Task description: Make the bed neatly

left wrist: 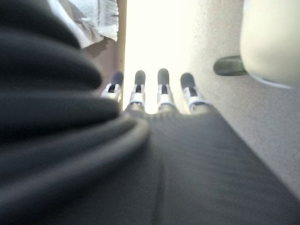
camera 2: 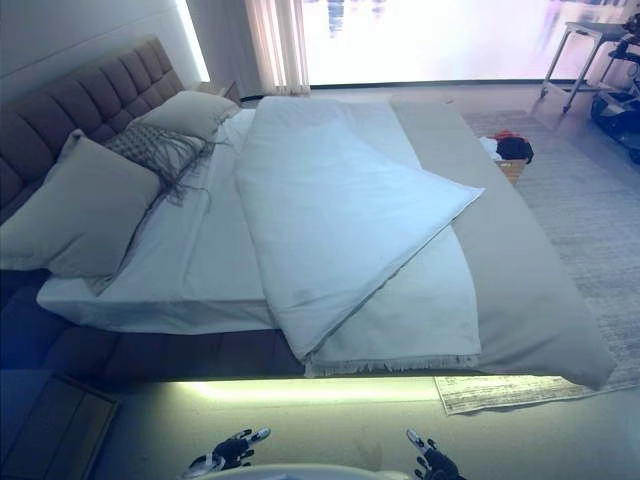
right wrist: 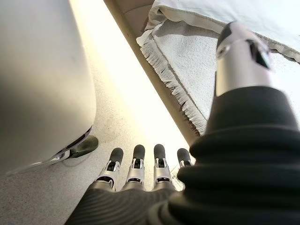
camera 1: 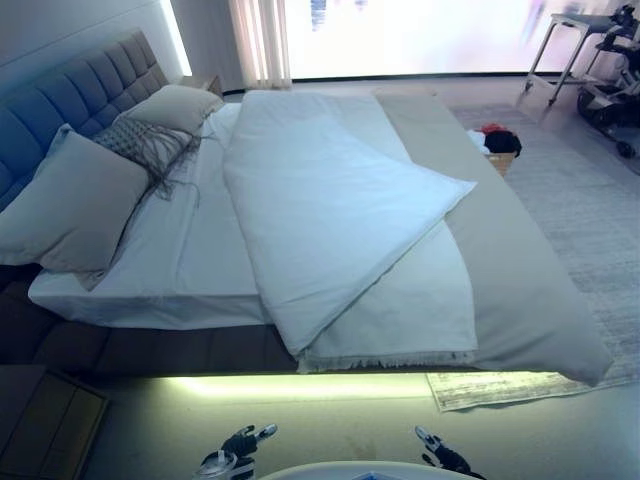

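Observation:
The bed [camera 1: 150, 345] lies crosswise before me, headboard on the left. A white duvet [camera 1: 320, 210] lies on it with one corner folded back across the middle. Under it a beige blanket [camera 1: 520, 280] with a plain hem covers the foot end and hangs over the near edge. Three pillows [camera 1: 75, 215] lie by the headboard, one with a grey tasselled cover [camera 1: 145, 145]. My left hand [camera 1: 240, 445] and right hand [camera 1: 440, 458] hang low at the bottom edge, in front of the bed. Both are open and empty, with straight fingers [left wrist: 161, 89] [right wrist: 136, 166].
A wooden nightstand [camera 1: 45, 425] stands at lower left. A pale rug [camera 1: 590, 210] lies past the foot of the bed, its corner [camera 1: 470, 388] near me. A small basket with red and black things [camera 1: 497, 145] stands on it. A metal-legged table [camera 1: 575, 45] stands far right.

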{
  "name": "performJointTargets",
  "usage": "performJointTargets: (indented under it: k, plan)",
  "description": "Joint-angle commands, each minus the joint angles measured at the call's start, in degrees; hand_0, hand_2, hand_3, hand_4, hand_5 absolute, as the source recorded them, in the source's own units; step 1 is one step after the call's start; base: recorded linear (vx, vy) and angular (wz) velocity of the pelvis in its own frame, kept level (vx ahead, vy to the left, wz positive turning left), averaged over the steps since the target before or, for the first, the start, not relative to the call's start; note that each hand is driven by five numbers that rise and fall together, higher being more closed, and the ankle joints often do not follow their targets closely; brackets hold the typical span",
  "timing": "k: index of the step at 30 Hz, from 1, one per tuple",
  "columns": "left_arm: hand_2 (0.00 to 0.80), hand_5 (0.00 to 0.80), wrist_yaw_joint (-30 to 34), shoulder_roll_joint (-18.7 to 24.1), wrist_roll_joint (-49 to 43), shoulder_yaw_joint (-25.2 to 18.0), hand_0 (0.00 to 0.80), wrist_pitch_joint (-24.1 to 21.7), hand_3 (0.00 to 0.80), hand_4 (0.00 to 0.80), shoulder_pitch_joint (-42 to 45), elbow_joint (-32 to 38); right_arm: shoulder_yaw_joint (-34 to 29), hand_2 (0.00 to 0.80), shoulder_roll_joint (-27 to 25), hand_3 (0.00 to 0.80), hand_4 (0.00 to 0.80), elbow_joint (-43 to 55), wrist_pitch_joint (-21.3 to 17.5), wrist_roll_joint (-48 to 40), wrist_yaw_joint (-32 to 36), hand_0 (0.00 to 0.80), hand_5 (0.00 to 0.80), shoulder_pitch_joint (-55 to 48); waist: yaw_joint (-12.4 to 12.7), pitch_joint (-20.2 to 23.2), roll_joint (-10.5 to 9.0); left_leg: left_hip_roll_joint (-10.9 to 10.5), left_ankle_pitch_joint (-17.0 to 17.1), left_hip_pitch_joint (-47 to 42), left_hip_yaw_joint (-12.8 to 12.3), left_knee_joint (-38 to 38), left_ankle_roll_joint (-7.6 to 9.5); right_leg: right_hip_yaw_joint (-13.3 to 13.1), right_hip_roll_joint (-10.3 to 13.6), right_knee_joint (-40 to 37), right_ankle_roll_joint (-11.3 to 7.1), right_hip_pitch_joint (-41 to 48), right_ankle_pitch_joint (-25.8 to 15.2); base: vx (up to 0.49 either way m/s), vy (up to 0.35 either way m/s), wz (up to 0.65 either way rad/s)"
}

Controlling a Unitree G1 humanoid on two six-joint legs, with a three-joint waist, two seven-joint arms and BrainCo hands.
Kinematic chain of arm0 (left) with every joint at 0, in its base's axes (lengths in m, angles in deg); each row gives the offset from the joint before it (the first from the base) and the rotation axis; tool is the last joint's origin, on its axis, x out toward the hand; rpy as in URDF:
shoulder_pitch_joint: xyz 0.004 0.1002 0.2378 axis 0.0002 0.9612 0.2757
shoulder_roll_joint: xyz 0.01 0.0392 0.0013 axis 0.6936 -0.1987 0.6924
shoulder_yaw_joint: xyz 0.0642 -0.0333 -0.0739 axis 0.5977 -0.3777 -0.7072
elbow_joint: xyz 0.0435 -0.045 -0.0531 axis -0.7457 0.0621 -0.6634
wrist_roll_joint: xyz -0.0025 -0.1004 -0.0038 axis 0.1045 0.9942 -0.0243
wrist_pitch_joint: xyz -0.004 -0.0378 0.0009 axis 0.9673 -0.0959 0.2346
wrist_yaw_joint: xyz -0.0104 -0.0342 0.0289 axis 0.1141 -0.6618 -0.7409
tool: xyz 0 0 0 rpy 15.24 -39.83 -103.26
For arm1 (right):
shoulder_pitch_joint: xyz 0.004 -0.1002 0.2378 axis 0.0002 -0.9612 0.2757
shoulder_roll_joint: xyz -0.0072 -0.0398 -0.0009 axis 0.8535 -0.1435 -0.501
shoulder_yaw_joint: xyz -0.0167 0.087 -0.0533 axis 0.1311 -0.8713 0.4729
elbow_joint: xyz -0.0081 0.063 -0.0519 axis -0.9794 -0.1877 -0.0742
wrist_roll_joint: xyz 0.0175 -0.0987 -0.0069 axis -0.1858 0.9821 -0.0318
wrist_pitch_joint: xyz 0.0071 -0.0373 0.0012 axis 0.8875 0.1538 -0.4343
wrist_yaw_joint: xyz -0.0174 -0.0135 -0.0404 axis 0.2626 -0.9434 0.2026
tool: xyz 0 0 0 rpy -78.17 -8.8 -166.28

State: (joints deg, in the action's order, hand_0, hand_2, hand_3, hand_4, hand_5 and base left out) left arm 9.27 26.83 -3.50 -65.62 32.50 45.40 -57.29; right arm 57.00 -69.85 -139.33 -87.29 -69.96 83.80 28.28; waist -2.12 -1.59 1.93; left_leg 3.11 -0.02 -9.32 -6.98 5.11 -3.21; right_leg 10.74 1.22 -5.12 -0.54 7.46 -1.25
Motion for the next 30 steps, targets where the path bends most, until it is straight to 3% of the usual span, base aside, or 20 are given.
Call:
performJointTargets:
  k: [1,12,18,23,26,28,30]
  plan:
    - [0.000,0.000,0.8,-2.3,0.8,0.3,0.000,0.2,0.000,0.000,-3.6,-3.1,1.0,0.000,2.2,0.000,0.000,-3.6,1.3,0.6,0.8,0.000,0.000,5.4,0.7,-1.4,-2.12,-5.0,-1.9,0.2,-0.1,-0.1,4.80,-0.9,1.5,1.0,-2.85,0.0,-1.1,0.000,0.000,0.00]
    - [0.000,0.000,0.3,-2.4,4.3,-1.2,0.000,1.8,0.000,0.000,-3.6,-3.7,0.7,0.000,2.1,0.000,0.000,-3.5,1.7,0.0,1.3,0.000,0.000,5.6,0.6,-1.8,-2.12,-4.9,-1.7,0.3,0.1,-0.1,4.73,-1.2,1.3,1.0,-2.73,0.0,-1.1,0.010,-0.002,0.00]
    - [0.000,0.000,3.8,0.9,11.6,-6.2,0.000,0.7,0.000,0.000,-3.4,-2.9,-1.1,0.000,-0.3,0.000,0.000,-2.6,1.6,-3.2,4.4,0.000,0.000,5.8,0.9,-2.3,-2.04,-4.9,-1.6,0.3,0.2,-0.1,4.57,-1.1,1.3,1.0,-2.73,0.1,-1.0,0.029,-0.007,0.00]
    - [0.000,0.000,8.7,3.6,28.0,-14.2,0.000,4.3,0.000,0.000,-2.6,-1.6,-5.6,0.000,-2.1,0.000,0.000,0.1,0.4,-10.8,8.0,0.000,0.000,6.0,1.3,-2.4,-1.74,-4.7,-1.7,0.4,0.3,-0.6,4.64,-0.7,1.4,3.1,-2.28,-0.4,0.7,0.029,-0.043,0.01]
    - [0.000,0.000,6.9,3.7,25.3,-15.7,0.000,3.0,0.000,0.000,-2.5,-1.8,-5.5,0.000,-2.2,0.000,0.000,1.0,-2.2,-8.9,6.6,0.000,0.000,7.0,1.7,-3.6,-2.34,-4.6,-3.3,3.2,0.7,-8.1,4.21,-0.4,1.7,6.5,-1.10,-1.8,1.7,-0.017,-0.077,0.02]
    - [0.000,0.000,6.8,3.7,22.5,-15.9,0.000,2.4,0.000,0.000,-2.8,-2.6,-5.2,0.000,-2.7,0.000,0.000,0.6,-2.6,-8.1,6.0,0.000,0.000,7.9,1.9,-4.8,-3.42,-4.6,-5.0,6.9,0.6,-17.7,3.59,-0.2,2.4,7.9,0.15,-2.3,2.3,-0.017,-0.063,0.11]
    - [0.000,0.000,6.7,3.2,21.9,-16.0,0.000,1.7,0.000,0.000,-2.6,-3.3,-4.9,0.000,-3.3,0.000,0.000,0.3,-2.1,-6.4,5.4,0.000,0.000,8.4,2.5,-6.5,-3.48,-3.4,-0.8,12.2,0.8,-25.7,1.91,-0.3,1.9,8.9,1.69,-1.9,3.0,0.033,-0.012,0.10]
